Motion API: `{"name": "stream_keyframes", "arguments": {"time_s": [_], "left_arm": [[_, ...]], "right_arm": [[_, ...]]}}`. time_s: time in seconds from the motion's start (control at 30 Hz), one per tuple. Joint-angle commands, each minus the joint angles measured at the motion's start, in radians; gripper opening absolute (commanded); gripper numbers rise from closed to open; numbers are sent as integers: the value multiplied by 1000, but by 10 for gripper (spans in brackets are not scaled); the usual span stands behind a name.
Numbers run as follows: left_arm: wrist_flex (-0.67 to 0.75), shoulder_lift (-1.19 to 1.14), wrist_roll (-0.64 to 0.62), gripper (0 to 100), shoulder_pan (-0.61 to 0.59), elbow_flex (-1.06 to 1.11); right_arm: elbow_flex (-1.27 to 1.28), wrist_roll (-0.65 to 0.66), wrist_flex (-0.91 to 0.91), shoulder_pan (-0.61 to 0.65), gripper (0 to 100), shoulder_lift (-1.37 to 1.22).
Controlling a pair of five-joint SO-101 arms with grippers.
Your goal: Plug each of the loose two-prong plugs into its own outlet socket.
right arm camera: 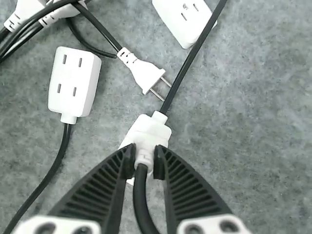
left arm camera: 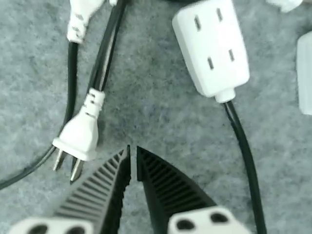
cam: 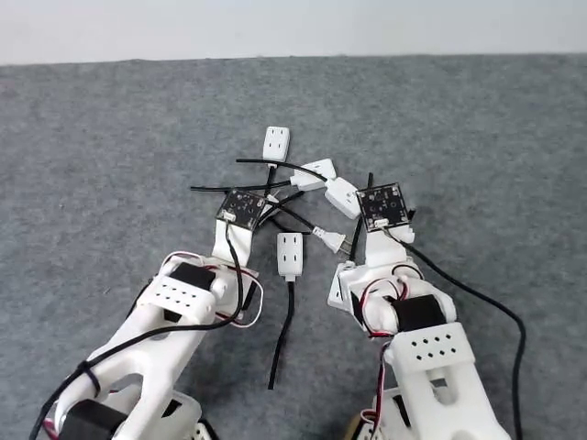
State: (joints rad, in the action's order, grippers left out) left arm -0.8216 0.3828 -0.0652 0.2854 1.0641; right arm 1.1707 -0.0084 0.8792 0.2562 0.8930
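1. Left end effector point(left arm camera: 133, 150): jaws all but together with nothing between them. It hangs low over the grey counter point(left arm camera: 161, 122), just beside a loose plug point(left arm camera: 78, 139).
2. Loose plug: white moulded body with two bare prongs and a black cord. It lies flat on the counter, prongs pointing back toward the left end effector.
   - Handling: likely light and hard-shelled.
   - Hold: best taken across the flat sides of the body, behind the prongs. The ribbed collar would probably flex and the cord would let it swing.
3. Socket block point(left arm camera: 214, 48): white, slots facing up, on its own black cord. It lies near the loose plug but apart from it.
   - Handling: probably light enough to skid when a plug is pushed in, so it would want bracing by its sides.
4. Right end effector point(right arm camera: 144, 153): closed on a white connector point(right arm camera: 148, 131), pinching it at its narrow cord end. A black cord runs back between the jaws, and another cord leaves the far end. I cannot tell whether this is one plug or a joined pair.
5. Second plug point(right arm camera: 144, 73): lies just beside the white connector, prongs free.
6. Far socket point(cam: 275, 142): lies beyond the tangle of cords between the two arms. The cords look springy and may drag whatever is lifted.
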Motion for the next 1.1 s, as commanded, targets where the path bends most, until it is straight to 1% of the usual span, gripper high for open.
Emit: {"name": "stream_keyframes", "arguments": {"time_s": [0.0,0.13,0.23,0.53,0.73,0.77,0.93,1.07], "left_arm": [[29,32,8,13,6,-10],[31,32,8,13,6,-10],[31,32,8,13,6,-10],[31,32,8,13,6,-10],[31,32,8,13,6,-10],[31,32,6,13,6,-10],[31,32,6,13,6,-10],[31,32,6,13,6,-10]], "right_arm": [[6,12,18,19,11,-18],[6,5,18,48,9,-10],[6,-26,13,38,12,-10],[18,-26,13,-56,13,-19],[44,28,2,-51,13,-19],[58,54,-2,-50,13,-19],[130,170,-13,31,9,-19],[147,186,-13,54,8,-19]]}}
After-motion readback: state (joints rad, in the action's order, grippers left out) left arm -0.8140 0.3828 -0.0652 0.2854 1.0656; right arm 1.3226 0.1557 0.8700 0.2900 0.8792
